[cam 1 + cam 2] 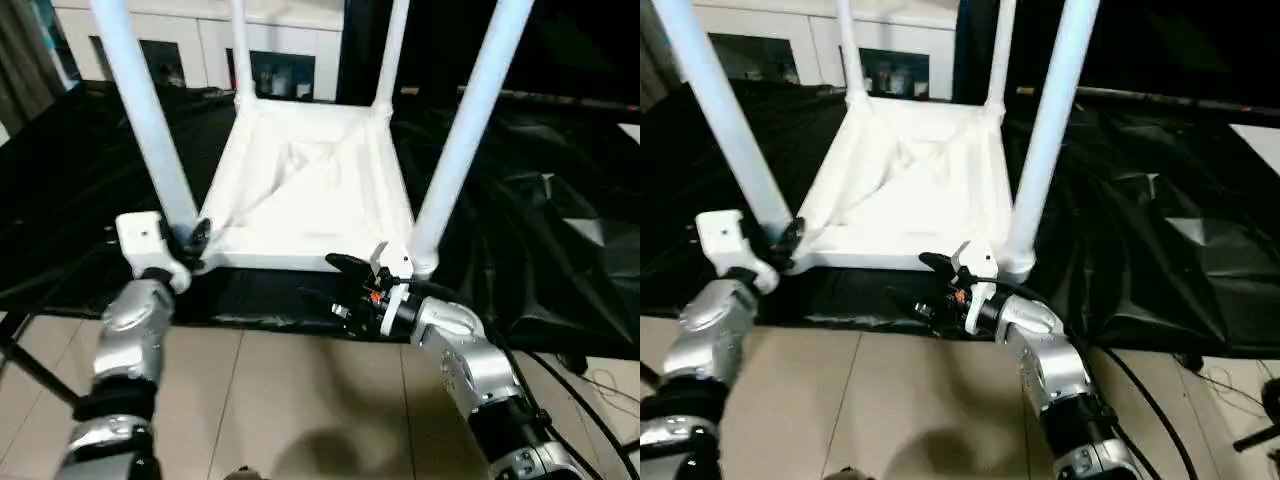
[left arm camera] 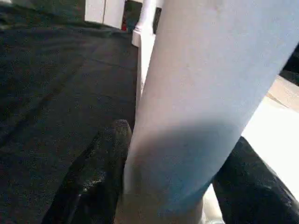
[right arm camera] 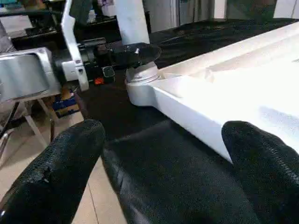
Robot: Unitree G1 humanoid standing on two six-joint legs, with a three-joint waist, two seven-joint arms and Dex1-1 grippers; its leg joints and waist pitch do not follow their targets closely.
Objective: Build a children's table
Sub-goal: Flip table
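Left eye view: tabletop (image 1: 310,190) lies upside down at frame centre on the black-draped work table (image 1: 80,180), ribbed underside up; four legs stand in its corners, rising out of the top edge; near-left leg (image 1: 150,120) at upper left, near-right leg (image 1: 470,120) at upper right, two far legs (image 1: 240,45) at top centre, white cabinet (image 1: 200,40) behind them. Left gripper (image 1: 190,240) at lower left sits at the base of the near-left leg, fingers either side of it; left wrist view shows the leg (image 2: 205,93) between both dark fingers (image 2: 100,172), the tube wedged tight against them: closed on the leg. Right gripper (image 1: 345,285) at lower centre, just below the tabletop's near edge and left of the near-right leg, jaws spread wide, holding nothing; right wrist view: its fingers (image 3: 56,172) far apart, black cloth and the tabletop rim (image 3: 196,112) beyond, with the left gripper (image 3: 135,53) at the corner socket in the upper left. Pale floor (image 1: 300,400) along the bottom.
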